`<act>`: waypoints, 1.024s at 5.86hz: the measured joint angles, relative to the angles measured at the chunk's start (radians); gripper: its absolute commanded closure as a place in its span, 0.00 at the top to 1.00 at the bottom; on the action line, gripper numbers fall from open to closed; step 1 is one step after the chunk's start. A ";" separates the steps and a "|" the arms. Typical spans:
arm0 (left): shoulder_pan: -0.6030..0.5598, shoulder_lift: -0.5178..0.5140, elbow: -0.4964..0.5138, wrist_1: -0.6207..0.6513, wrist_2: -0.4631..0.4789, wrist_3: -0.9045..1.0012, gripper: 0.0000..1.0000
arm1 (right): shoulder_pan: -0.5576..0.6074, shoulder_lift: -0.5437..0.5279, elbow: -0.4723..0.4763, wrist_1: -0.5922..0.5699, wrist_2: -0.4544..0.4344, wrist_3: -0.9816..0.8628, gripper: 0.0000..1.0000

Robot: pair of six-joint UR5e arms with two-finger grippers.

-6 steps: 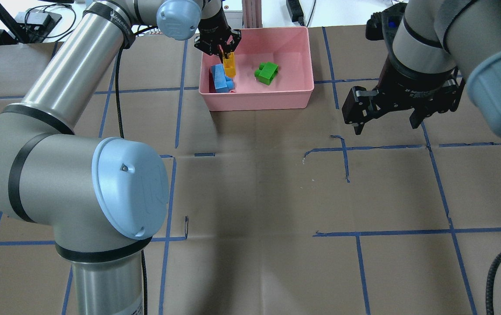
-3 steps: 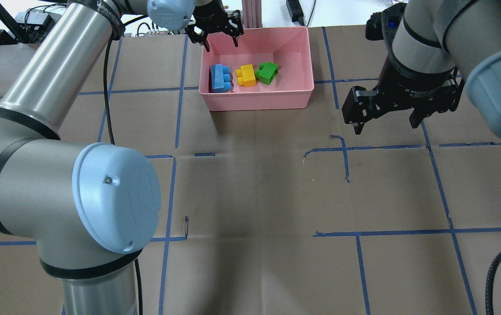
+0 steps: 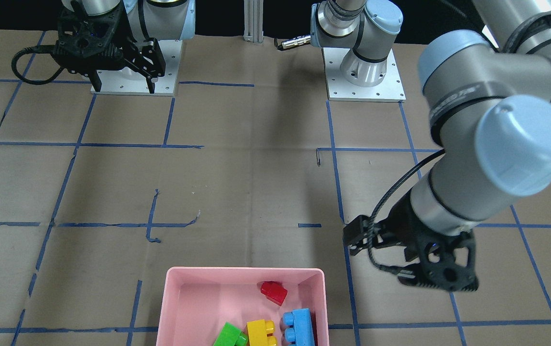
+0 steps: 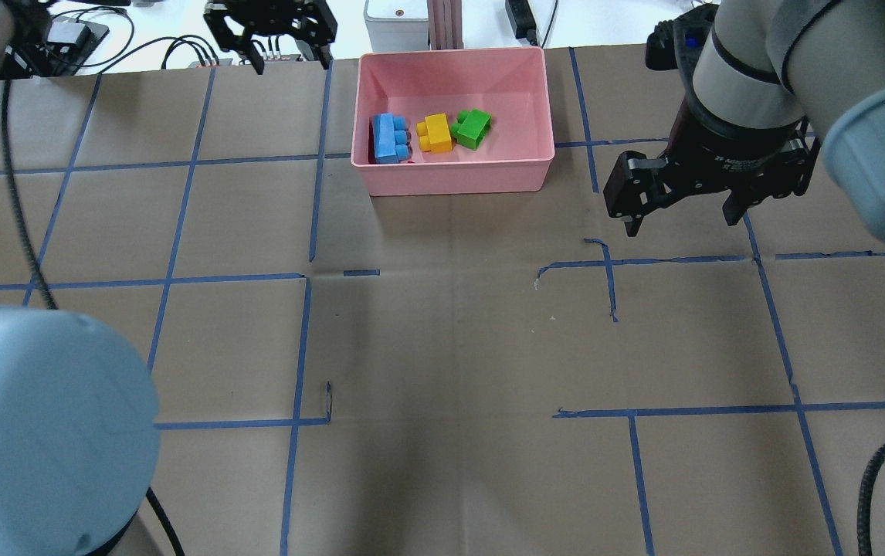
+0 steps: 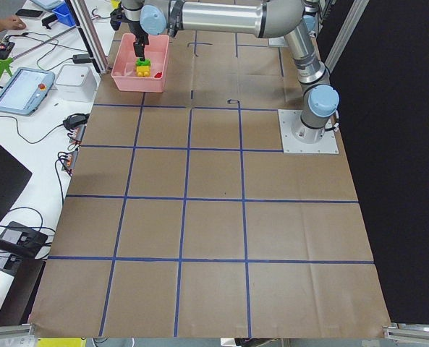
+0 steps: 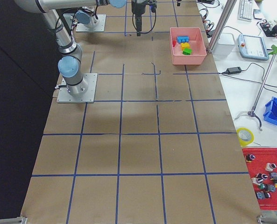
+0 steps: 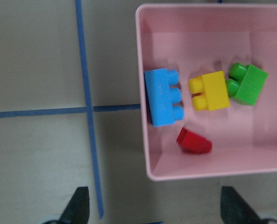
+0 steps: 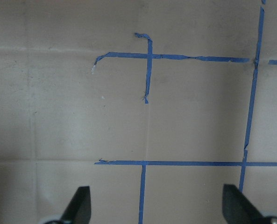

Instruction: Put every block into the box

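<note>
All four blocks lie inside the pink box (image 4: pixel 454 184). The light blue brick (image 4: pixel 389 139) sits against the wall on my left side, with the yellow brick (image 4: pixel 435 132) next to it and the green brick (image 4: pixel 472 128) touching the yellow one. The small red brick (image 7: pixel 193 141) sits apart from them, close to the wall nearest the robot. By my reading nothing is left to pick, so the only risk now is disturbing what is already in place.

The box sits loose on the paper-covered table (image 4: pixel 450 347), close to its far edge. If I bring the left arm home low or sweep it sideways, a finger or the trailing cable could catch the rim. That could shove the box or tip a brick out.

The left gripper (image 4: pixel 288 54) hangs off the box's left side, near its far corner. It points straight down, with the jaws spread wide and nothing between them. Its wrist camera looks down into the box from above the rim.

The right gripper (image 4: pixel 682 220) hovers over bare paper well to the box's right, also pointing down, its jaws apart and empty
</note>
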 measured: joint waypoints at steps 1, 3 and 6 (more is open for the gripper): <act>0.041 0.113 -0.115 -0.020 0.017 0.067 0.99 | 0.000 0.000 0.001 0.000 0.000 0.000 1.00; 0.060 0.304 -0.306 -0.029 0.048 0.105 1.00 | 0.000 0.000 0.001 0.000 0.000 0.001 1.00; 0.031 0.404 -0.372 -0.053 0.051 0.055 0.99 | 0.000 0.000 0.000 -0.001 0.000 0.000 1.00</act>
